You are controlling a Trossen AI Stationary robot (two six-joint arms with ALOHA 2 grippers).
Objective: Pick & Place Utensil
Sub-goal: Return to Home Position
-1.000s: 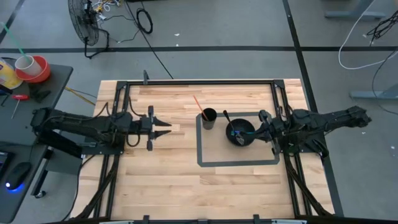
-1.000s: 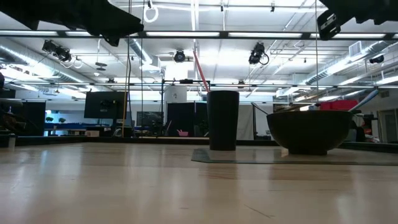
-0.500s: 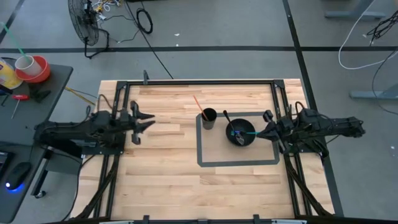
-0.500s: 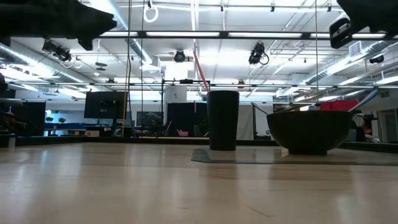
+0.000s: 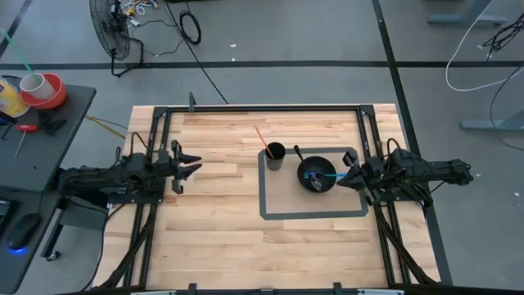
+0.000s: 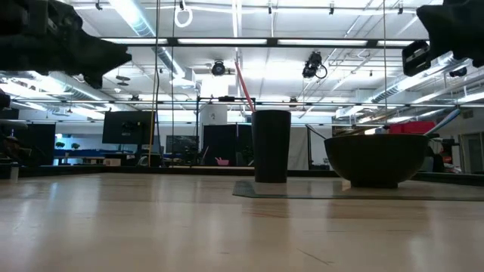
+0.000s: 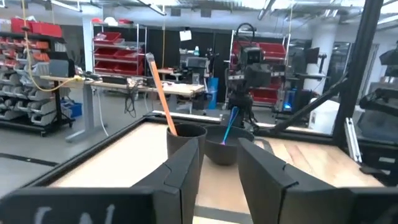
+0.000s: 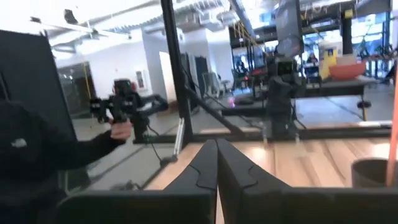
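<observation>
A black cup [image 5: 274, 156] holding a thin orange-red stick [image 5: 261, 136] stands on a grey-outlined mat [image 5: 270, 215]. Beside it is a black bowl [image 5: 316, 175] with a blue utensil [image 5: 324, 174] and a dark spoon [image 5: 300, 153] leaning in it. My left gripper [image 5: 194, 164] is open and empty near the table's left edge; its wrist view [image 7: 219, 168] looks at the cup [image 7: 186, 134] and bowl [image 7: 222, 151]. My right gripper [image 5: 342, 178] is shut and empty, raised just right of the bowl, fingers closed together [image 8: 217, 168].
Black frame rails [image 5: 262, 107] run around the wooden table top. A wide bare stretch of wood [image 5: 221, 238] lies at the near side. Beyond the table a person [image 8: 37, 155] holds a handheld device [image 8: 124, 107]. A fan [image 5: 110, 29] stands on the floor.
My left gripper has drawn back toward the table's left edge, away from the cup. My right gripper has drawn back toward the table's right edge, away from the bowl. The cup, bowl and utensils have stayed in place.
</observation>
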